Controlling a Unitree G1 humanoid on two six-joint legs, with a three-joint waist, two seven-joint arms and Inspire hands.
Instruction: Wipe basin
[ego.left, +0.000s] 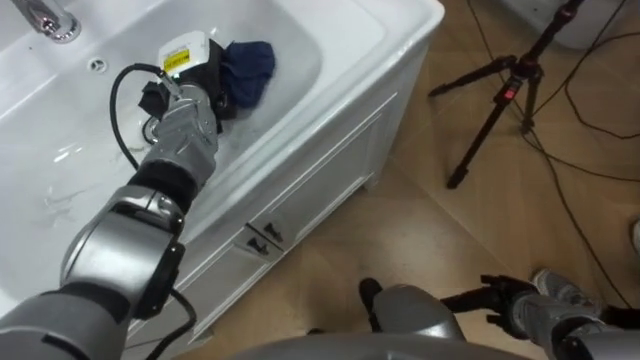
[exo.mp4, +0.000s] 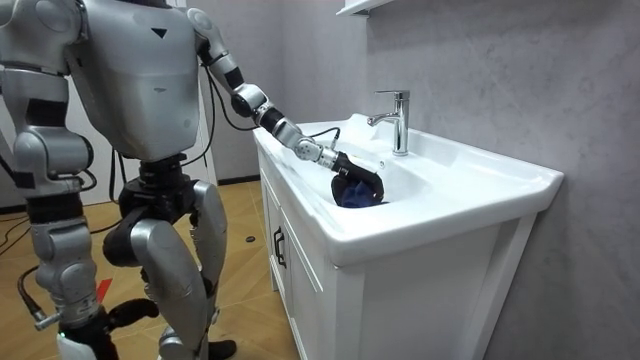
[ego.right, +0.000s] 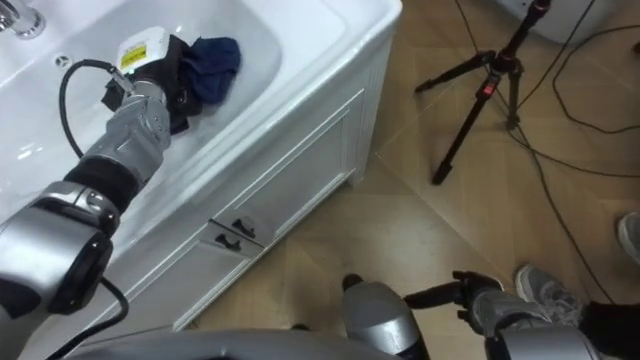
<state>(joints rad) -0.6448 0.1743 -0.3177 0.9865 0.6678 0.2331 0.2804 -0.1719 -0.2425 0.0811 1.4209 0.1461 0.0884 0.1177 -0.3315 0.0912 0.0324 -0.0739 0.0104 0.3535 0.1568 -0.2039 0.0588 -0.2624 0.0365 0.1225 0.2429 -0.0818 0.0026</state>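
- Blue cloth (ego.left: 250, 68) lies bunched inside the white basin (ego.left: 300, 45), near its front wall.
- Left hand (ego.left: 208, 72) clutches the cloth, pressing it down to wipe.
- Right hand (ego.left: 535, 310) hangs idle at the robot's side; it is open.

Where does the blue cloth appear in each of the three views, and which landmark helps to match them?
Left eye view: blue cloth upper left, in the basin, beside the left hand.
Right eye view: upper left, in the basin.
Room view: centre, in the basin.
Shared landmark: the faucet.
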